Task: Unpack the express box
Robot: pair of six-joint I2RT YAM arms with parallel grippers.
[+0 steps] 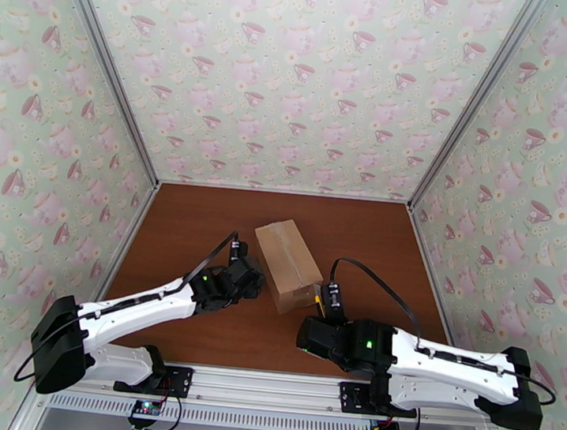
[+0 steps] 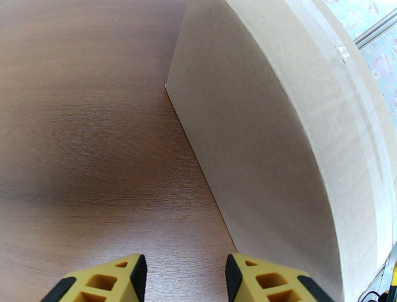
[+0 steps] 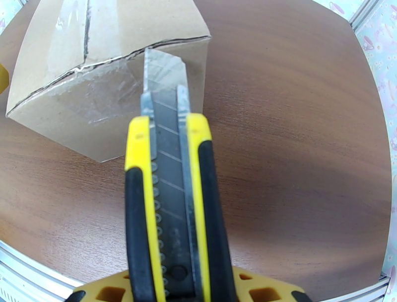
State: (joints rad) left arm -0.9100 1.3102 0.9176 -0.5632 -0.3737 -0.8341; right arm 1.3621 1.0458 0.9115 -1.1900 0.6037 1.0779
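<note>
The sealed express box [image 1: 287, 264] sits slantwise mid-desk [image 1: 196, 220], its flaps down and clear tape over the seam. The right claw [image 3: 183, 293] is clenched on a yellow-and-black utility knife [image 3: 171, 208], whose extended blade [image 3: 164, 74] points at the taped near end of the box just under the top edge; contact cannot be told. The left claw [image 2: 186, 278] hangs partly spread and grasps nothing, low over the desk, just beside the box's long left side.

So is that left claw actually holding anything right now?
No. The left gripper stands open, with bare table between its yellow fingers and the express box just beside it.
</note>
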